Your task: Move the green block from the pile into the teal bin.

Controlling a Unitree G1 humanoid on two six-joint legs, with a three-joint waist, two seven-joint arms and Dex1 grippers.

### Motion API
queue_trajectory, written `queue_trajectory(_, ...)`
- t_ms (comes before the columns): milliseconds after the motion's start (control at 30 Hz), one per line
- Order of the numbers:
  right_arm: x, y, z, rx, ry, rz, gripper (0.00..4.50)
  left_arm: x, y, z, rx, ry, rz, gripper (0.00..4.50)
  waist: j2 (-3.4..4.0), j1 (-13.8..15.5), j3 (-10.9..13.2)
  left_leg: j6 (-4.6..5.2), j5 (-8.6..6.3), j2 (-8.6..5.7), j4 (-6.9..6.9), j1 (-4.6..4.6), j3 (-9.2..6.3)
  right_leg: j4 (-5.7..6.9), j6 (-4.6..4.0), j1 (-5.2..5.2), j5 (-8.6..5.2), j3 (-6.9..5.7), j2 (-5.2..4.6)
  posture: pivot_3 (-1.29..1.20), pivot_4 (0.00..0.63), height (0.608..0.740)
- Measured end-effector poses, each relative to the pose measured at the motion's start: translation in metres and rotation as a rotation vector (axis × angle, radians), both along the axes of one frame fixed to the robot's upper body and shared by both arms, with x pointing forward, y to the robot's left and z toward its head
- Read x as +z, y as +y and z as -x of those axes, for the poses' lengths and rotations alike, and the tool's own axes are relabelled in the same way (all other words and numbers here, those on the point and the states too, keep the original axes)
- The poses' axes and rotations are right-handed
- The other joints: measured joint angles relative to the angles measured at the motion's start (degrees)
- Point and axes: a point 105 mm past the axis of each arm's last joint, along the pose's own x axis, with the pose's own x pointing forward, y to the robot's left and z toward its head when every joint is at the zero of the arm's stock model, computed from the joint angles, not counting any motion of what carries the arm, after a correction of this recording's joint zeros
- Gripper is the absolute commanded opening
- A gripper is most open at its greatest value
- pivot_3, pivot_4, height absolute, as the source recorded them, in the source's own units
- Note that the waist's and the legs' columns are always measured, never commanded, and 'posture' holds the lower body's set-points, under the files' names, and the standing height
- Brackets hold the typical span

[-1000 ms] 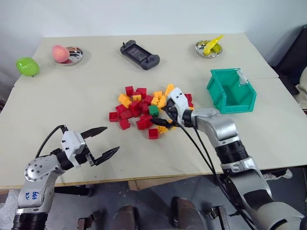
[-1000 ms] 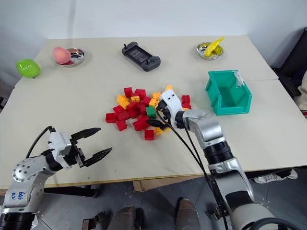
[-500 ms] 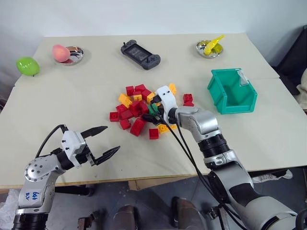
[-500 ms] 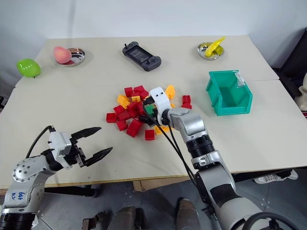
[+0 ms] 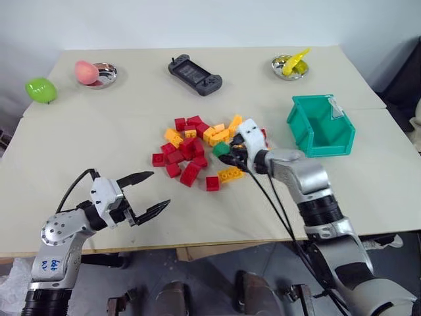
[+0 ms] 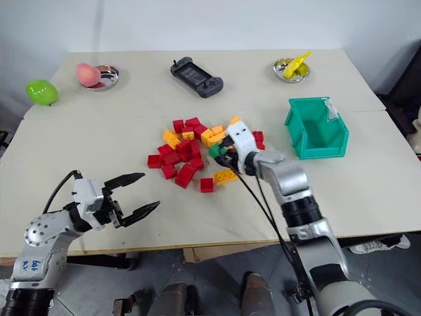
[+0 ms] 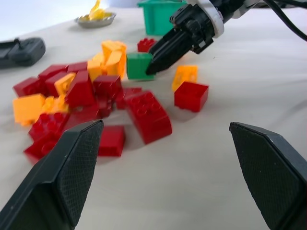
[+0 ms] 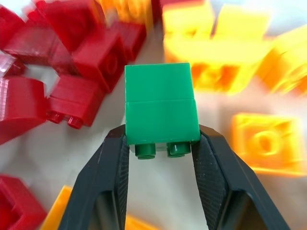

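The green block (image 8: 160, 108) sits clamped between the two black fingers of my right gripper (image 5: 223, 155), which is shut on it. It hangs low over the table at the right side of the pile (image 5: 191, 148) of red and orange bricks. From the left wrist view the block (image 7: 139, 65) shows at the fingertips, beside the orange bricks. The teal bin (image 5: 329, 143) stands to the right of the pile, with its inside bare. My left gripper (image 5: 156, 191) is open near the table's front left edge, well short of the pile, with nothing between its fingers.
A black game controller (image 5: 193, 74) lies at the back centre. A metal dish (image 5: 105, 71) with a pink fruit and a lime-green egg shape (image 5: 39, 89) are at the back left. Another dish with a yellow item (image 5: 289, 66) is at the back right.
My right gripper reached left into the pile, closed on the green block and drew it back to the right. Several bricks shifted. The left gripper moved slightly toward the pile.
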Motion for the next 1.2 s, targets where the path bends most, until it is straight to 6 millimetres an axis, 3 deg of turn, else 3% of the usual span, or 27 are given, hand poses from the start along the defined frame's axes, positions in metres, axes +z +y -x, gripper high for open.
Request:
queue_trajectory(233, 0.046, -0.056, 0.022, 0.055, -0.253, -0.089, 1.48, 0.018, -0.035, -0.011, -0.113, -0.067, 0.063, 4.5, 0.0, 0.0, 0.0, 0.01, -0.01, -0.01, 0.01, -0.02, 0.01, -0.06, 0.02, 0.02, 0.01, -0.03, 0.0, 0.0, 0.15, 0.74)
queue_trajectory(333, 0.066, -0.1, 0.017, -0.065, -0.357, -0.045, 1.48, 0.025, -0.055, -0.014, -0.163, -0.083, 0.114, 4.5, -0.01, 0.1, 0.0, 0.01, -0.01, -0.02, 0.03, 0.02, 0.01, -0.11, 0.06, 0.08, 0.03, -0.02, 0.0, 0.0, 0.15, 0.74)
queue_trajectory(467, 0.074, -0.177, -0.006, -0.398, -0.383, 0.02, 1.48, 0.048, -0.079, -0.027, -0.171, -0.134, 0.237, 4.5, -0.02, 0.3, 0.0, 0.03, 0.0, -0.03, 0.1, 0.02, 0.01, -0.12, 0.09, 0.12, 0.05, -0.01, 0.0, 0.0, 0.15, 0.74)
queue_trajectory(567, 0.077, -0.206, -0.015, -0.524, -0.39, 0.034, 1.48, 0.055, -0.086, -0.039, -0.143, -0.127, 0.287, 4.5, -0.02, -0.3, 0.0, 0.02, 0.01, -0.03, 0.0, 0.09, 0.04, -0.14, 0.09, 0.11, 0.05, -0.01, 0.0, 0.0, 0.15, 0.74)
queue_trajectory(700, 0.066, -0.215, -0.024, -0.559, -0.347, 0.032, 1.48, 0.052, -0.09, -0.046, -0.124, -0.098, 0.294, 4.5, 0.0, -0.7, 0.0, 0.02, 0.01, -0.03, -0.07, 0.11, 0.11, -0.18, 0.09, 0.1, 0.05, 0.03, 0.0, 0.0, 0.15, 0.74)
queue_trajectory(867, 0.065, -0.216, -0.034, -0.567, -0.325, 0.041, 3.17, 0.048, -0.086, -0.046, -0.108, -0.087, 0.276, 4.5, 0.0, -0.2, 0.0, 0.03, 0.01, -0.02, -0.02, 0.1, 0.1, -0.18, 0.09, 0.11, 0.05, 0.04, 0.0, 0.0, 0.15, 0.74)
queue_trajectory(1000, 0.066, -0.209, -0.035, -0.518, -0.342, 0.048, 4.46, 0.036, -0.07, -0.043, -0.061, -0.07, 0.224, 4.5, 0.0, 0.0, 0.0, 0.03, 0.01, -0.02, -0.01, 0.08, 0.09, -0.2, 0.1, 0.11, 0.05, 0.03, 0.0, 0.0, 0.15, 0.74)
queue_trajectory(1100, 0.066, -0.198, -0.03, -0.422, -0.367, 0.023, 4.46, 0.022, -0.048, -0.04, 0.012, -0.075, 0.144, 4.5, 0.01, -0.1, 0.0, 0.02, 0.01, -0.01, -0.03, 0.08, 0.09, -0.2, 0.1, 0.11, 0.05, 0.02, 0.0, 0.0, 0.15, 0.74)
queue_trajectory(1200, 0.057, -0.168, -0.011, -0.208, -0.409, -0.04, 4.46, 0.016, -0.02, -0.039, 0.113, -0.083, 0.081, 4.5, 0.01, 0.0, 0.0, 0.02, 0.01, -0.01, -0.01, 0.08, 0.08, -0.21, 0.1, 0.12, 0.05, 0.01, 0.0, 0.0, 0.15, 0.74)
